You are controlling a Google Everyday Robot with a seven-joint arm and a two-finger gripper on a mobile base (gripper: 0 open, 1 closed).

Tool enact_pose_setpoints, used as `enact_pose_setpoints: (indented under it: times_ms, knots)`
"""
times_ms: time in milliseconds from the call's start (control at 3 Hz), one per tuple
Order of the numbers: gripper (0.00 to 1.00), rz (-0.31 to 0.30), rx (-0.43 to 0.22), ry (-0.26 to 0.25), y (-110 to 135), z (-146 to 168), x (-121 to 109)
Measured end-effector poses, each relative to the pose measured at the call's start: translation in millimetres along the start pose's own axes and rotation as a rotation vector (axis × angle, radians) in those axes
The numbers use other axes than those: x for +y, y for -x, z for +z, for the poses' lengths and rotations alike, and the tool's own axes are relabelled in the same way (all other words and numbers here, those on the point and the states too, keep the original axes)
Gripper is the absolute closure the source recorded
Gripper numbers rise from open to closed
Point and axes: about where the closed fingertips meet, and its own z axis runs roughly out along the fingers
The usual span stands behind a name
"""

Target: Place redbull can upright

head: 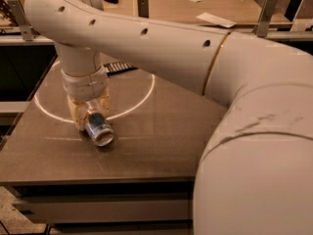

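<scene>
The redbull can (99, 129) lies on its side on the dark table (161, 131), left of centre, with its shiny silver end facing me. My gripper (89, 110) comes straight down from the white arm and straddles the can's rear half. Its beige fingers (76, 115) press against both sides of the can, which rests on the table. The far part of the can is hidden by the fingers.
A flat dark ribbed object (120, 68) lies on the table behind the wrist. A bright ring of light (142, 99) is drawn on the tabletop around the gripper. The table's front edge (98, 179) is close. A back counter holds papers (215, 18).
</scene>
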Motion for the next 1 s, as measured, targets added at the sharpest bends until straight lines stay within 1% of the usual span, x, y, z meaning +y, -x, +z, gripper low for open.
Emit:
enact_pose_setpoints:
  times_ms: [333, 667, 1000]
  knots:
    - [1.00, -0.009, -0.107, 0.003, -11.8, -34.0, -12.5]
    - [1.00, -0.048, -0.263, 0.054, -40.2, -70.5, -29.7]
    - [1.00, -0.079, -0.430, 0.128, -65.5, -94.1, -47.9]
